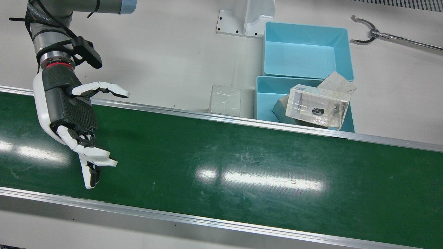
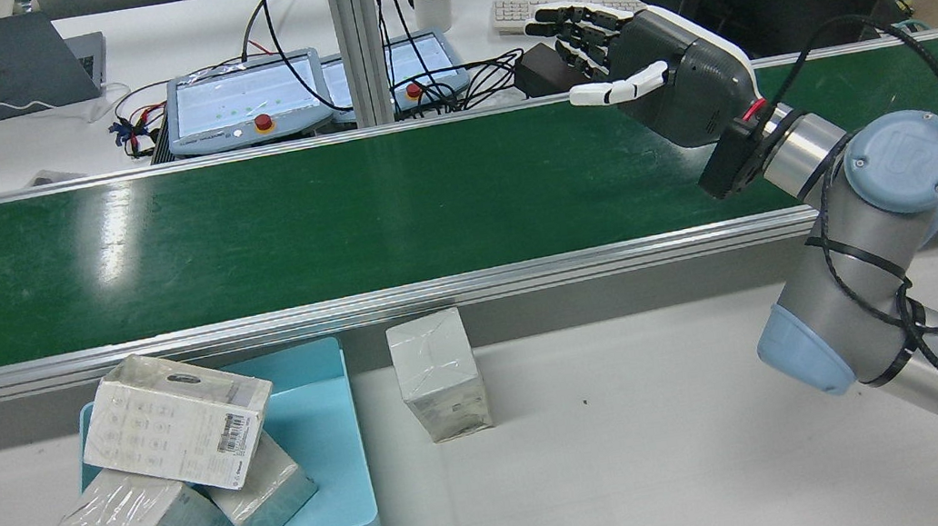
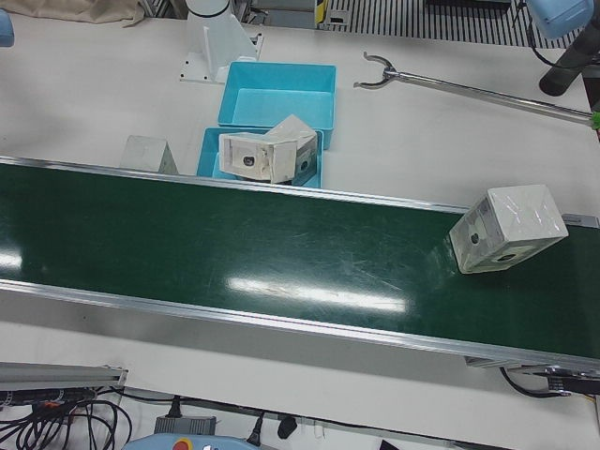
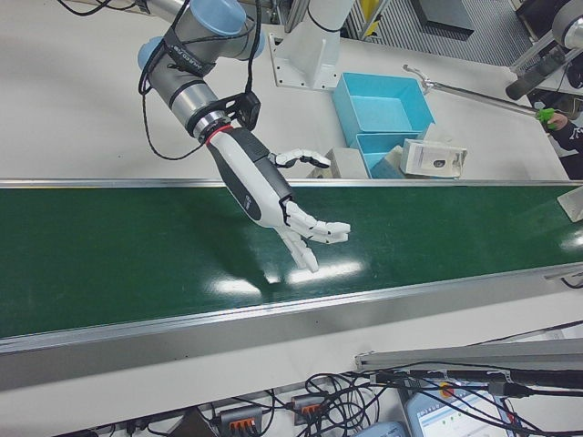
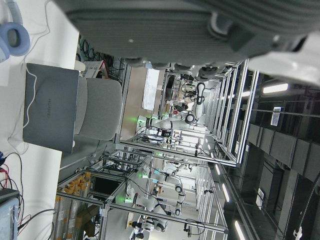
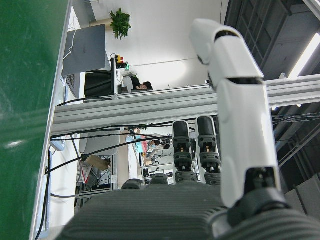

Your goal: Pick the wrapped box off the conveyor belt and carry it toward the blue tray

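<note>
A wrapped box [image 3: 506, 228], whitish under clear film, lies tilted at the far end of the green conveyor belt [image 3: 234, 244]; a corner of it shows in the right-front view [image 4: 573, 202]. My right hand [image 1: 69, 114] hovers open over the other end of the belt [image 1: 242, 166], fingers spread, holding nothing, far from that box. The same hand shows in the rear view [image 2: 663, 75] and the right-front view [image 4: 264, 191]. The blue tray [image 1: 264, 100] beside the belt holds wrapped boxes [image 1: 316, 107]. Only the palm of my left hand [image 5: 175, 25] shows; its fingers are hidden.
A second, empty blue tray [image 1: 306, 48] stands behind the first. One wrapped box [image 1: 225, 100] stands on the white table next to the belt, beside the tray. A metal reach-grabber [image 1: 367, 33] lies on the table. Laptop, pendants and cables sit beyond the belt [image 2: 226, 104].
</note>
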`<action>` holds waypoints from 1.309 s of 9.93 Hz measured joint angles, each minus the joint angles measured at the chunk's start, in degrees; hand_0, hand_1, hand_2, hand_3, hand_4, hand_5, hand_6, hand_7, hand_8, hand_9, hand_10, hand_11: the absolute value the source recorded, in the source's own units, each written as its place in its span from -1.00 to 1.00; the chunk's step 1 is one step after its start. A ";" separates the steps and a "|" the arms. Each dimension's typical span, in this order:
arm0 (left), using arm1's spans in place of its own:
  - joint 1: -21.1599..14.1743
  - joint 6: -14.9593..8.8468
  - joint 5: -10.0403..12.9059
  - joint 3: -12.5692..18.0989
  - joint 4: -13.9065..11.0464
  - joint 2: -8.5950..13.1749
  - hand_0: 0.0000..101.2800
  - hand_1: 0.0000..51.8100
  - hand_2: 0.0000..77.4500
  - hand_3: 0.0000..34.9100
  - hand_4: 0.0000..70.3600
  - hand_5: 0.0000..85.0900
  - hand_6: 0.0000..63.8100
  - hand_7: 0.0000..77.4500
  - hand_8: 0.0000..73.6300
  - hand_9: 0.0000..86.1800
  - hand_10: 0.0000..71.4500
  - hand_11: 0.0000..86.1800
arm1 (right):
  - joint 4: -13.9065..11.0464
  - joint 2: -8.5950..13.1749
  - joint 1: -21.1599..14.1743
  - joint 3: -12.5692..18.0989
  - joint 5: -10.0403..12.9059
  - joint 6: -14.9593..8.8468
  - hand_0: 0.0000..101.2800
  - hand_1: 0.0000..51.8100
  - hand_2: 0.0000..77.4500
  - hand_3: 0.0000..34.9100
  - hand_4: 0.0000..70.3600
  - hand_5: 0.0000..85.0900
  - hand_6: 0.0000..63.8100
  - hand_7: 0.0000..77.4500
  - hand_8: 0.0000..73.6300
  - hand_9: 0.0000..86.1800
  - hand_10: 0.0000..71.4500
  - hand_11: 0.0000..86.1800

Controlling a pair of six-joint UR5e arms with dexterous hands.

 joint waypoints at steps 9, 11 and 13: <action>0.00 0.00 0.00 0.00 0.00 0.00 -1.00 -1.00 -0.97 -1.00 -1.00 -0.99 -1.00 -0.99 -0.99 -1.00 -0.98 -1.00 | 2.18 -1.81 0.16 -0.86 -1.46 -0.13 0.03 -0.09 -0.46 -0.85 -0.46 -0.41 -0.74 -0.41 -1.00 -0.89 -1.00 -0.96; 0.00 0.00 0.00 0.00 0.00 0.00 -1.00 -1.00 -0.97 -1.00 -1.00 -0.99 -1.00 -0.99 -0.99 -1.00 -0.98 -1.00 | 2.04 -2.14 0.27 -0.59 -1.52 0.14 0.03 -0.24 -0.51 -0.61 -0.46 -0.38 -0.74 -0.38 -1.00 -0.89 -1.00 -0.96; 0.00 0.00 0.00 0.00 0.00 0.00 -1.00 -1.00 -0.97 -1.00 -1.00 -0.97 -1.00 -0.99 -0.99 -1.00 -0.98 -1.00 | 2.06 -3.08 0.87 -0.20 -1.57 1.19 0.03 -0.28 -0.49 -0.56 -0.47 -0.38 -0.74 -0.38 -1.00 -0.89 -1.00 -0.96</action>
